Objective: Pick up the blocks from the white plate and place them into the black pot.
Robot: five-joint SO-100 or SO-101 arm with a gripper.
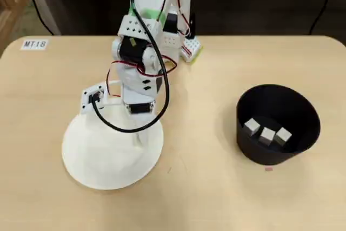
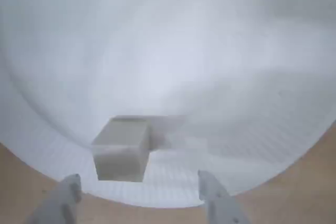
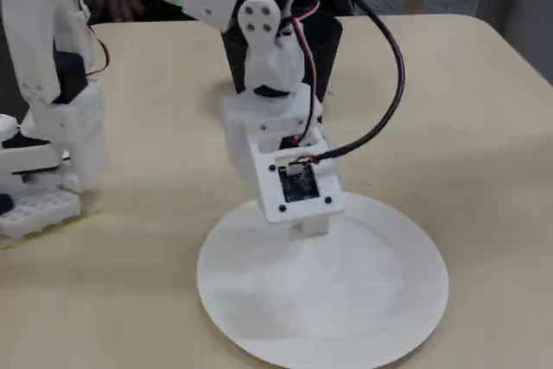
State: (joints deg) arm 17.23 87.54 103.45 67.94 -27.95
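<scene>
One pale-grey block (image 2: 122, 148) lies on the white plate (image 2: 210, 51), near its rim. In the wrist view my gripper (image 2: 139, 190) is open just above the plate, its two fingertips (image 2: 65, 192) standing apart on either side of the block and a little short of it, not touching it. In the overhead view the arm covers this block and the plate's (image 1: 97, 155) upper right part. The black pot (image 1: 243, 133) stands at the right with three blocks (image 1: 266, 133) inside. In the fixed view the wrist hangs over the plate (image 3: 363, 317), and the pot (image 3: 327, 41) is partly hidden behind the arm.
The arm's base (image 1: 186, 47) is fixed at the table's far edge; it also shows in the fixed view (image 3: 43, 196). A label reading MT18 (image 1: 34, 44) is stuck at the far left corner. Bare wooden table (image 1: 200, 150) lies between plate and pot.
</scene>
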